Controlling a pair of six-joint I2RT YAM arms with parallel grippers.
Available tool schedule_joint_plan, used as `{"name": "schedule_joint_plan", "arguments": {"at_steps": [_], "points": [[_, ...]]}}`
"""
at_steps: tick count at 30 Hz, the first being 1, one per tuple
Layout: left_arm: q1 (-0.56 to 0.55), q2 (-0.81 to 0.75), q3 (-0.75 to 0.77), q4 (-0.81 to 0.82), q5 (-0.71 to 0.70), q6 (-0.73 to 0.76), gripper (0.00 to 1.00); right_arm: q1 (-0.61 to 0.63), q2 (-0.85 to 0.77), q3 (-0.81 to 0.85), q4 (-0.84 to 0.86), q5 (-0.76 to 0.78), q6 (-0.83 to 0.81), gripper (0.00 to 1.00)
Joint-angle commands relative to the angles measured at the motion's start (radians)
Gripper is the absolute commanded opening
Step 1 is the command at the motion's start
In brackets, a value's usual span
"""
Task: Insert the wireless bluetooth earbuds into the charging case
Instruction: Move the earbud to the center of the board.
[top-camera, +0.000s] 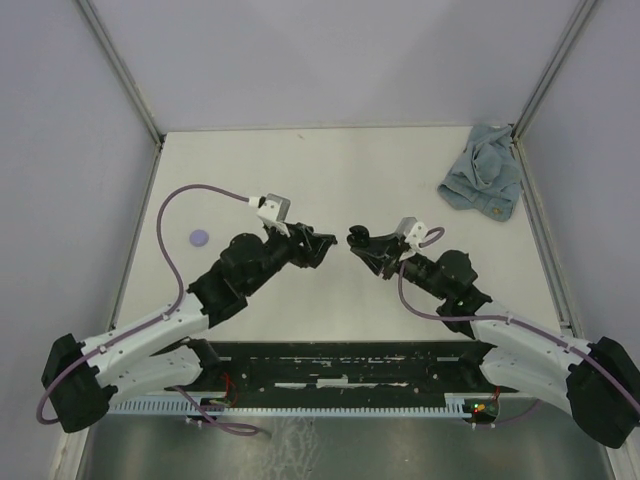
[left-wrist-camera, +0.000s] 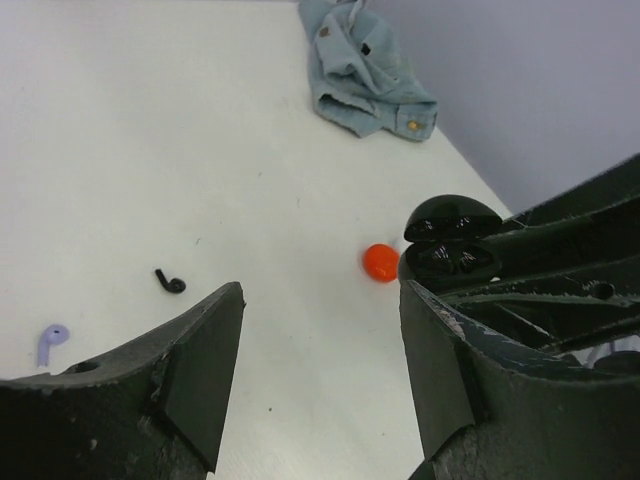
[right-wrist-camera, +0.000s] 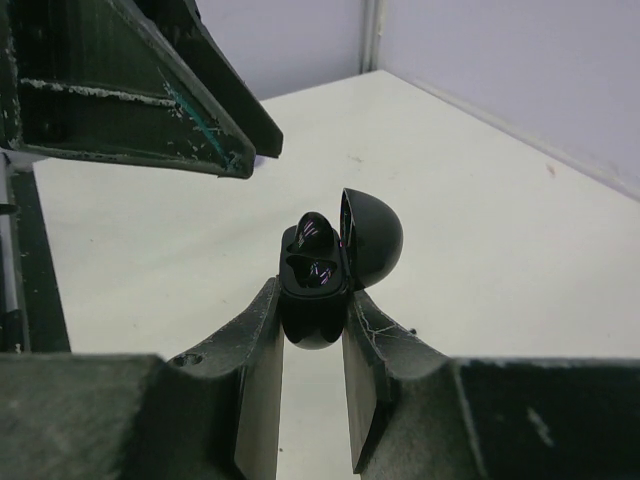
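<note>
In the right gripper (right-wrist-camera: 312, 300), near the middle of the worktop (top-camera: 350, 170), I have the charging case (right-wrist-camera: 320, 275) clenched by its lower body. Its lid is swung open and its two wells face the left arm. The wells read as glossy black, and I cannot tell whether anything sits in them.

The left gripper (left-wrist-camera: 322, 290) is released, its jaws wide apart with nothing between them. The loose earbuds lie flat on the worktop beyond it. The black earbud (left-wrist-camera: 170, 282) is off the left finger, and the lilac earbud (left-wrist-camera: 50, 342) is further left again. A small red piece (left-wrist-camera: 381, 262) lies on the worktop, well below the case.

My worries from here:
- The buds are tiny, smooth and flat on a hard surface, so closing jaws could skid one away or squirt it out instead of lifting it.
- The case is pinched only low down, so a push into a well could twist it or slide it in the grip.
- The raised lid stands in the left arm's approach, and a brush could knock it shut.
- The two grippers are already near each other, so a careless reach risks a clash.

The worktop is plain matt white. A crumpled blue cloth (top-camera: 483, 180) lies in the far right corner and a lilac disc (top-camera: 200, 237) toward the left edge. Pale walls (top-camera: 330, 60) and metal posts (top-camera: 120, 65) close in the space.
</note>
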Motion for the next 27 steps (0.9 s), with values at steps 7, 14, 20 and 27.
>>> {"name": "schedule_joint_plan", "arguments": {"at_steps": [7, 14, 20, 27], "points": [[0.059, 0.309, 0.22, -0.209, -0.064, 0.021, 0.71, 0.002, -0.079, -0.079, -0.042, 0.234, -0.085, 0.03], [0.118, 0.568, 0.387, -0.314, -0.039, 0.014, 0.69, 0.003, -0.098, -0.117, -0.02, 0.298, -0.093, 0.04], [0.15, 0.748, 0.499, -0.351, -0.01, 0.015, 0.69, 0.003, -0.109, -0.133, -0.014, 0.343, -0.099, 0.04], [0.177, 0.928, 0.614, -0.403, 0.05, 0.007, 0.68, 0.002, -0.115, -0.138, -0.014, 0.37, -0.105, 0.04]]}}
